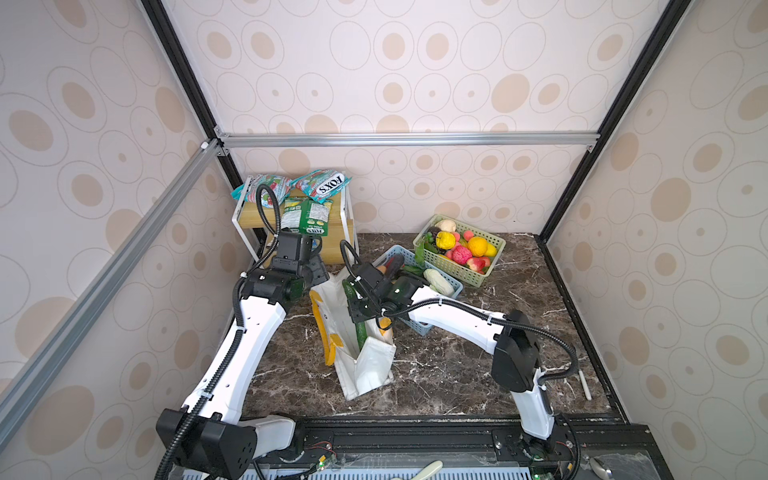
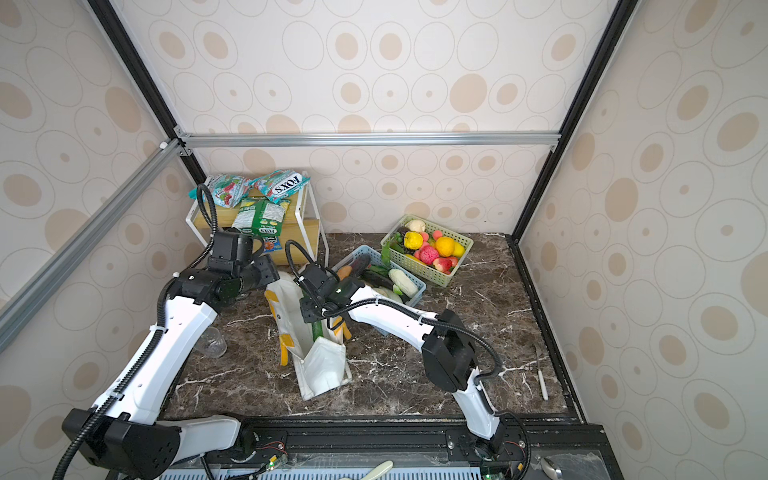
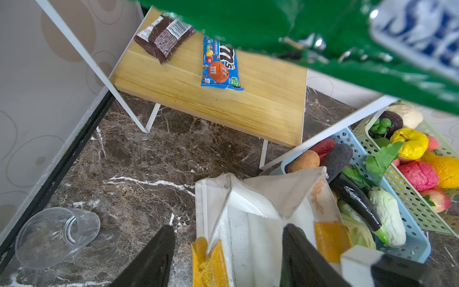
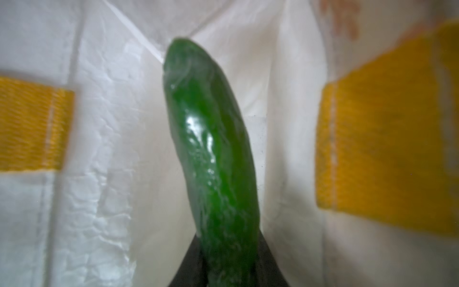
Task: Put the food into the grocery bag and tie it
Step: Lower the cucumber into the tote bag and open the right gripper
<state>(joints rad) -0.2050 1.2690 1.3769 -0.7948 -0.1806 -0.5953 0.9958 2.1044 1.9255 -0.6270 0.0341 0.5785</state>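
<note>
The white grocery bag (image 1: 368,365) (image 2: 326,368) stands mid-table, leaning, mouth open, with yellow handles (image 3: 211,261). My right gripper (image 1: 359,309) (image 4: 228,238) is shut on a green toy cucumber (image 1: 360,332) (image 4: 211,149) that points down into the bag's mouth between its white walls (image 4: 111,149). My left gripper (image 1: 318,270) (image 3: 228,231) is open at the far rim. One finger is outside over the table, the other inside the mouth, with the bag's wall between them. More food fills a green basket (image 1: 473,229) and a blue basket (image 1: 424,326).
A wooden rack on a white frame (image 1: 340,220) holds snack packets at the back left, and a green packet (image 3: 248,24) hangs close over the left wrist camera. A clear plastic cup (image 2: 212,343) (image 3: 57,238) lies by the left wall. A white stick (image 1: 585,384) lies at the right edge.
</note>
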